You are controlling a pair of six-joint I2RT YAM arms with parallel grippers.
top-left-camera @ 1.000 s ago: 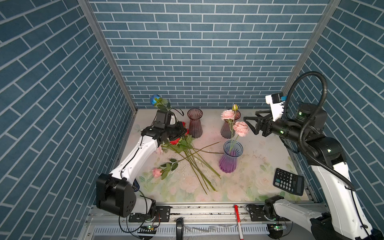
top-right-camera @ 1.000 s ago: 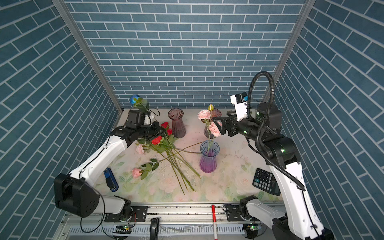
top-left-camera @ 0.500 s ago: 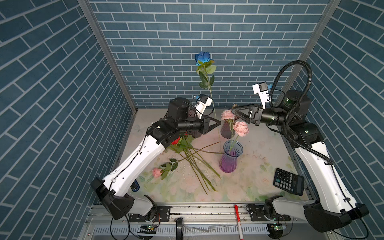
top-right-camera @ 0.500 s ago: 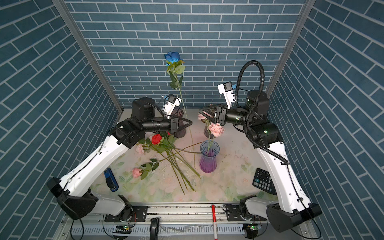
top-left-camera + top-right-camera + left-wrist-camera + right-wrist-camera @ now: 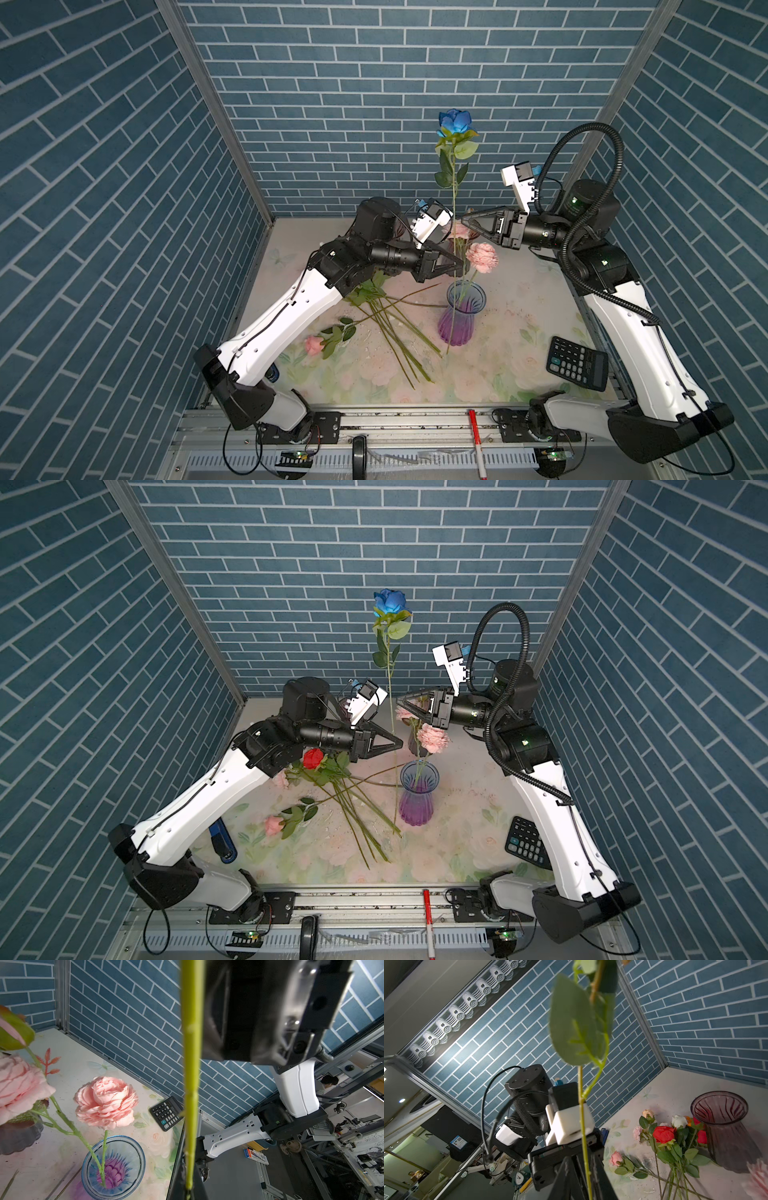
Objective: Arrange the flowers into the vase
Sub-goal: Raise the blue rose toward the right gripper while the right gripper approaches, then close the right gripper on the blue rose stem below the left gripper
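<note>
A blue rose [image 5: 456, 121] [image 5: 390, 600] stands upright in the air over the table's middle. My left gripper [image 5: 460, 266] [image 5: 400, 744] is shut on its green stem [image 5: 191, 1064] low down. My right gripper [image 5: 463, 217] [image 5: 397, 699] comes from the right and is part open by the same stem [image 5: 582, 1126] a little higher. Below stands a blue and purple glass vase [image 5: 462, 316] [image 5: 113, 1165] holding pink peonies [image 5: 482, 257]. The rose's lower end hangs in front of the vase, outside it. More flowers [image 5: 374, 299] lie in a pile to the left, a red rose [image 5: 312, 757] among them.
A dark maroon vase [image 5: 724, 1126] stands at the back behind the pile, and another dark vase [image 5: 18, 1136] behind the peonies. A black calculator [image 5: 575, 368] lies at the right front. A blue object [image 5: 222, 841] lies by the left arm. A single pink rose [image 5: 312, 344] lies front left.
My left arm lifted the blue rose from the back left and brought it upright over the vase. My right gripper swung in from the right and came close to its stem.
</note>
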